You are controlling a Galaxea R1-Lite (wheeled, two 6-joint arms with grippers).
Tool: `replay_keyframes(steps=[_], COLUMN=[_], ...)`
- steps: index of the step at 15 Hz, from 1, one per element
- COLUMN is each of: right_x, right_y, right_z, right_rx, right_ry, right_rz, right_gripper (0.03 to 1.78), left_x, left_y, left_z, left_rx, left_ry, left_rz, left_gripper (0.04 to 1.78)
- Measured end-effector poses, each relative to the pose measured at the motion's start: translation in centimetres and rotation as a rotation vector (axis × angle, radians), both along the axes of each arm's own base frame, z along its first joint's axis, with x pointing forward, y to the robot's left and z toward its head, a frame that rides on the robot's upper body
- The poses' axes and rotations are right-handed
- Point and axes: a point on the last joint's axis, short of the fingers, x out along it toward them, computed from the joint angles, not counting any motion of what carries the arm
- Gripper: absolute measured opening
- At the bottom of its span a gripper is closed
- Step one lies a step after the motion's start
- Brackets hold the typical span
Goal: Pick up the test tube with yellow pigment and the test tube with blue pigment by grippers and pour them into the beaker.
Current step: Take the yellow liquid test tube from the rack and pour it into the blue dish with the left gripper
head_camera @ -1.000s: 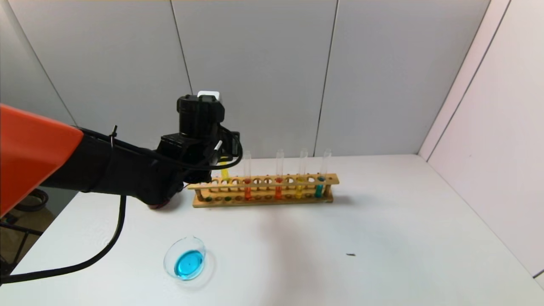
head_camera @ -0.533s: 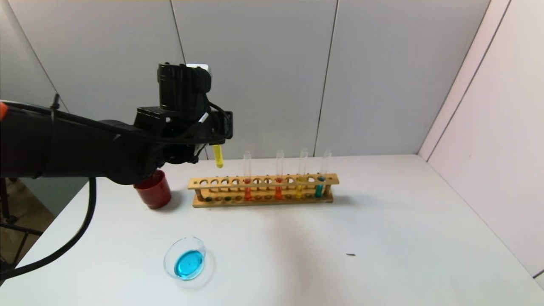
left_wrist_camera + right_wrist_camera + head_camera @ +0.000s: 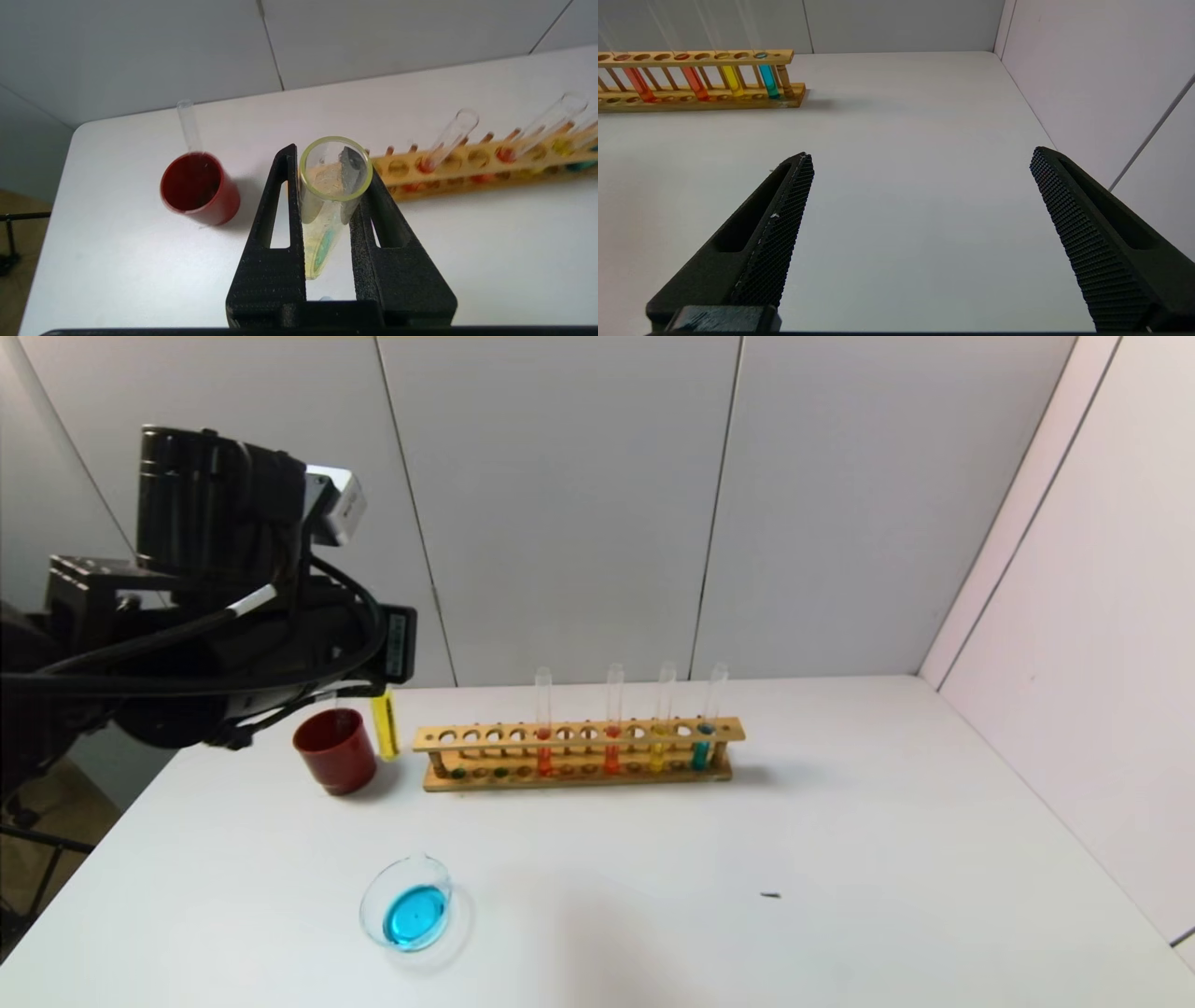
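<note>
Test tube with yellow pigment [image 3: 327,205] between left gripper [image 3: 327,186] fingers

head: high, forward-down | wrists: close, along each tool (all share wooden rack [image 3: 579,753])

Lab bench: wooden test-tube rack [image 3: 579,753], glass beaker [image 3: 408,903].

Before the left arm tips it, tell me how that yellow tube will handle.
The test tube with yellow pigment is thin clear glass, so likely fragile and slippery between the left gripper fingers. Its open mouth means liquid spills on tilting. Round-bottomed, it would probably roll if laid on the table.
</note>
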Motion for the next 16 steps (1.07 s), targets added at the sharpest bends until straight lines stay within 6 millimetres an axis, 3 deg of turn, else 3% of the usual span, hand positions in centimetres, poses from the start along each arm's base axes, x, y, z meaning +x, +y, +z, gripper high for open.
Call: replay_keyframes(steps=[3, 7, 11, 16], right_x=[0.0, 0.0, 0.0, 0.0], right_y=[0.0, 0.0, 0.0, 0.0], right_z=[0.0, 0.0, 0.0, 0.0], right_rx=[0.001, 0.001, 0.001, 0.001], right_ry=[0.000, 0.000, 0.000, 0.000], right_rz=[0.000, 0.000, 0.000, 0.000], right_gripper=[1.70, 1.70, 1.70, 1.70], left_x=[-3.2, -5.4, -6.1, -5.3], left_y=[2.0, 3.8, 4.2, 3.8], left_z=[-0.7, -1.3, -2.8, -5.2], left_rx=[0.087, 0.197, 0.311, 0.402], left_ry=[0.064, 0.128, 0.190, 0.278], left_rz=[-0.011, -0.023, -0.061, -0.093], left_gripper=[0.32, 0.32, 0.32, 0.32])
